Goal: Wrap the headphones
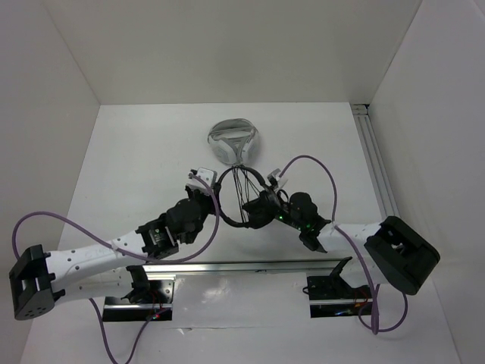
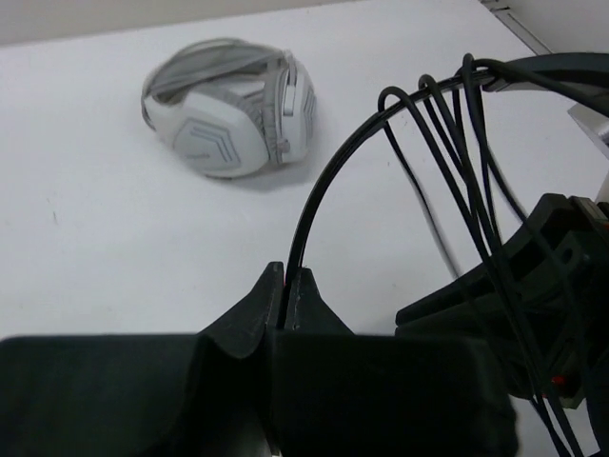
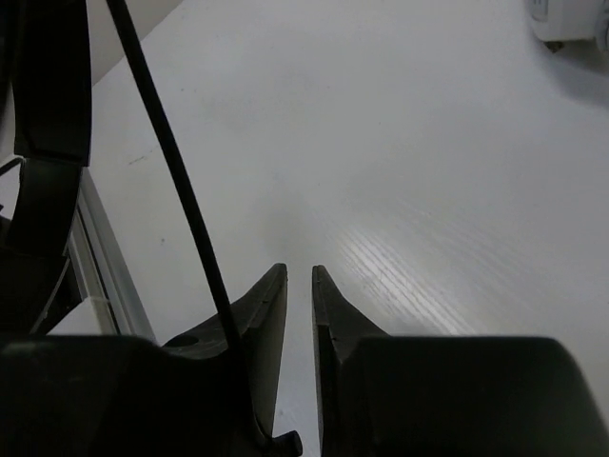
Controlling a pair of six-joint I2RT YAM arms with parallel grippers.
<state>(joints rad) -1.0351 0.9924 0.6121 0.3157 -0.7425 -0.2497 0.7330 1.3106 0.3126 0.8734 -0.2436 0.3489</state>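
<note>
The black headphones (image 1: 236, 224) hung between the two arms over the middle of the surface (image 1: 136, 174), nearer the arms than the white-and-grey headset (image 1: 233, 141), which lay on its side toward the far edge. The two were apart.

In the left wrist view, the left arm's fingers (image 2: 285, 286) were clenched together on the thin black headband (image 2: 319, 190). From the grip, the band curved up and away to the right. Several loops of the thin black cable (image 2: 384, 95) were draped over the band's upper stretch and hung down in loose strands in front of the other arm's black body.

The right arm's fingers (image 3: 274, 309) stood slightly parted. Bare surface showed through the narrow gap, and nothing lay between them. One black strand ran down past the outer side of one finger, outside the gap. Whether it touched that finger was hard to tell.
</note>
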